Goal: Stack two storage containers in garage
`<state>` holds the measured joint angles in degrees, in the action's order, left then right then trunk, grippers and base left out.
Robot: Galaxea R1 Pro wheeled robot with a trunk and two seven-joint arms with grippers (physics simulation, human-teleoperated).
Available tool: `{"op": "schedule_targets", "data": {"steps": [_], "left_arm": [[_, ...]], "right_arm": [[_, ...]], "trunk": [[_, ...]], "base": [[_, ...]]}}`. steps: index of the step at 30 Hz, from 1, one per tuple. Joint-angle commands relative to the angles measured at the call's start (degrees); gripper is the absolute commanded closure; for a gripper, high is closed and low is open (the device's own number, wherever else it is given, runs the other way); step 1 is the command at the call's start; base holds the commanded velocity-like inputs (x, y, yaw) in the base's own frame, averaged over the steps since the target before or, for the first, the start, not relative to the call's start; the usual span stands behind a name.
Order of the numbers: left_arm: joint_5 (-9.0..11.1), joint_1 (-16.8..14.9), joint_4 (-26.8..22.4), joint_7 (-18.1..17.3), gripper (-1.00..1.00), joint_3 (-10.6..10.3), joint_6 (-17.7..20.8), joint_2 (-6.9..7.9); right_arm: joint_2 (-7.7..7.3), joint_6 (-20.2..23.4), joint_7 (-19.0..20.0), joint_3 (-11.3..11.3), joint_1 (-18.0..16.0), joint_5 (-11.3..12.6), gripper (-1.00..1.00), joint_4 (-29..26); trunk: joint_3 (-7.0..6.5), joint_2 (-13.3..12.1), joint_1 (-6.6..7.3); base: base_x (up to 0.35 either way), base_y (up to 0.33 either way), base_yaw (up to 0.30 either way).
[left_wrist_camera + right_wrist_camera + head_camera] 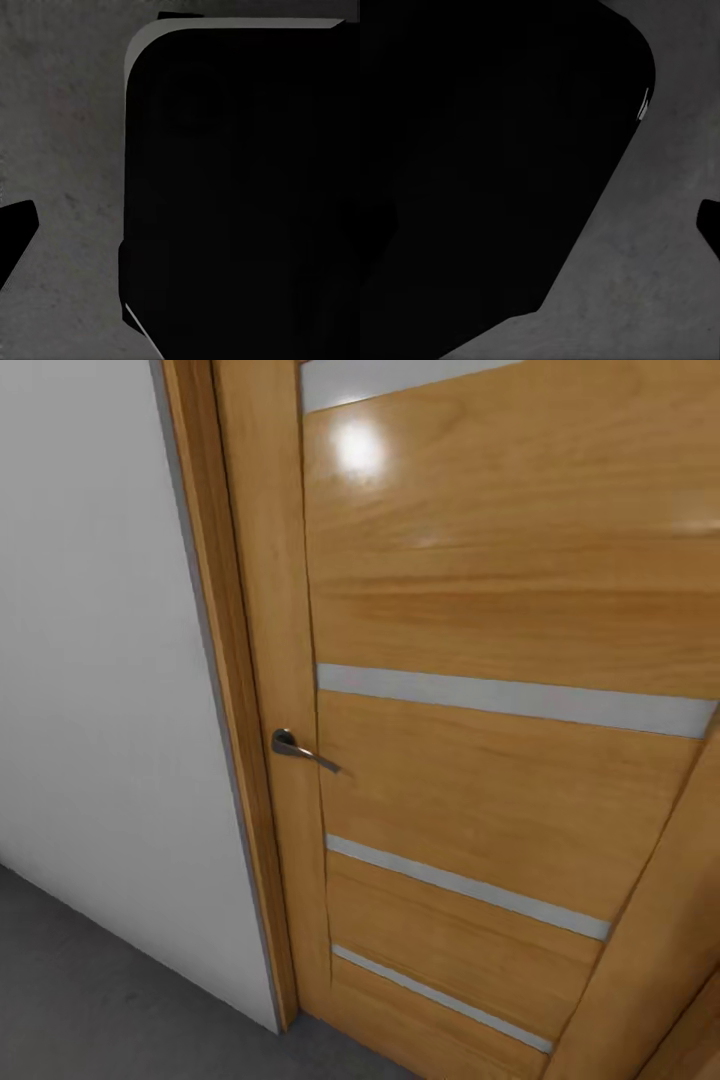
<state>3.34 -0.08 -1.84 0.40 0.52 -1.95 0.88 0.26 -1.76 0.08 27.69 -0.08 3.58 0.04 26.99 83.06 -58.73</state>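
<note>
Grippers' state: could not tell; wrist views dark above grey floor. Wooden door shut close ahead, handle at its left edge. Risk, judged: base bumping door, no containers aboard.

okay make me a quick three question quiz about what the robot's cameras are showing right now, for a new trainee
1. True or false: the wooden door has a round knob.
2. The wall beside the door frame is: A) brick B) plain pale C) tiled.
3. Fill in: under both wrist cameras lies a dark grey ____ floor.

Key:
1. False; it has a metal lever handle.
2. B.
3. Concrete.
</note>
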Motion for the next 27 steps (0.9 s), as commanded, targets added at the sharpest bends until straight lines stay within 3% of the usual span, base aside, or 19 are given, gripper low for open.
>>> {"op": "schedule_targets", "data": {"steps": [1, 27], "left_arm": [[0.35, -0.01, 0.02, 0.04, -1.0, 0.01, -0.16, 0.0], [0.35, -0.01, 0.02, 0.04, -1.0, 0.01, -0.16, 0.0]], "right_arm": [[0.0, -0.17, 0.01, 0.35, -0.01, 0.38, -1.0, 0.01], [0.0, -0.17, 0.01, 0.34, -0.01, 0.38, -1.0, 0.0]], "trunk": [[0.04, 0.02, 0.0], [0.04, 0.02, 0.0]], "base": [[0.0, 0.0, -0.24], [0.0, 0.0, -0.235]]}}
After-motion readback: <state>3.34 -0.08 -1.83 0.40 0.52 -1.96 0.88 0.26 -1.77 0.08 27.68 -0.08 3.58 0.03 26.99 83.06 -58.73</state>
